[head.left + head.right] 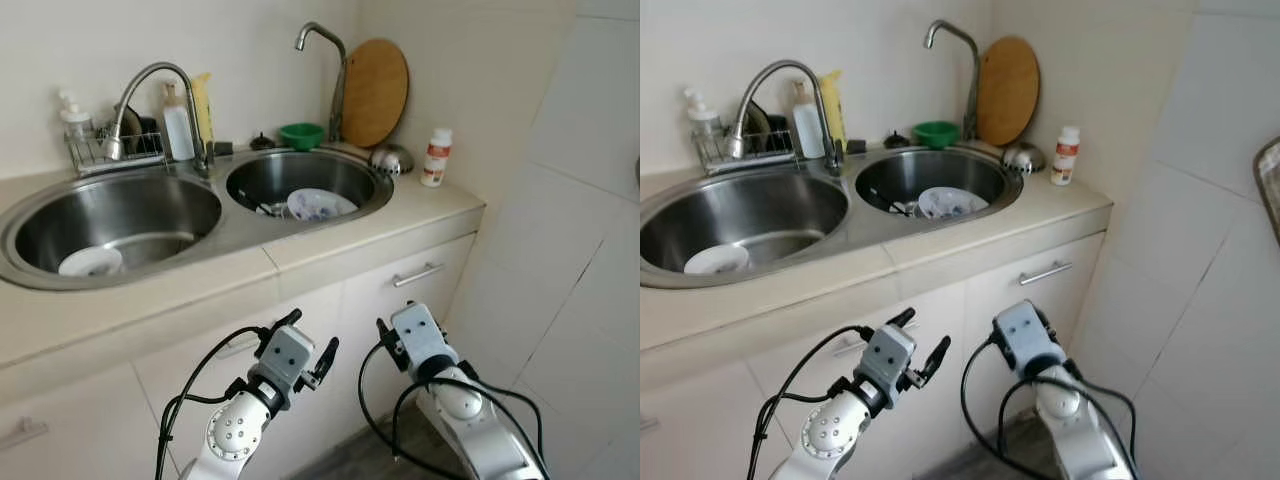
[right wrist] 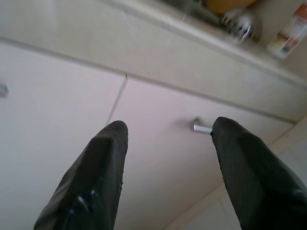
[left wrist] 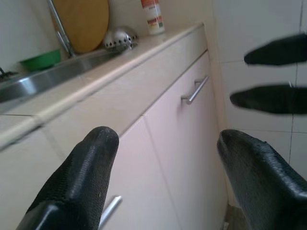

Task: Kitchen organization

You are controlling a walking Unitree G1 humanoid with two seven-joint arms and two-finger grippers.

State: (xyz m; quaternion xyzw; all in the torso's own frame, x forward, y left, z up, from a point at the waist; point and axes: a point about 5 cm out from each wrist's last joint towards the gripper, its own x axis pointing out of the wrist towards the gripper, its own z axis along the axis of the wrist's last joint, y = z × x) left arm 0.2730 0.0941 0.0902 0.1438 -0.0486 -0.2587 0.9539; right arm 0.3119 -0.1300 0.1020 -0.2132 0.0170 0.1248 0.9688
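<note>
Left gripper: the left gripper is held low in front of the white cupboard doors, below the beige tabletop. Its two black fingers are spread apart and hold nothing.
Right gripper: the right gripper is just beside the left one, also low and spread wide with nothing in it. It looks at the silver bar handle of the cupboard door.
Why so low: both arms are moving here, ready to reach up, so I think no tidying step has begun.
Big steel sink bowl: the big round steel sink bowl has a white dish lying at the bottom.
Small steel sink bowl: the smaller round steel sink bowl holds a white patterned plate and some cutlery, likely waiting for a wash.
Round wooden board: the round wooden cutting board leans on the wall behind the tall tap, maybe to dry.
Green bowl: a small green plastic bowl sits at the back rim.
White bottle: a white bottle with an orange label stands upright near the corner.
Wire rack: a wire rack keeps soap bottles by the curved tap.
</note>
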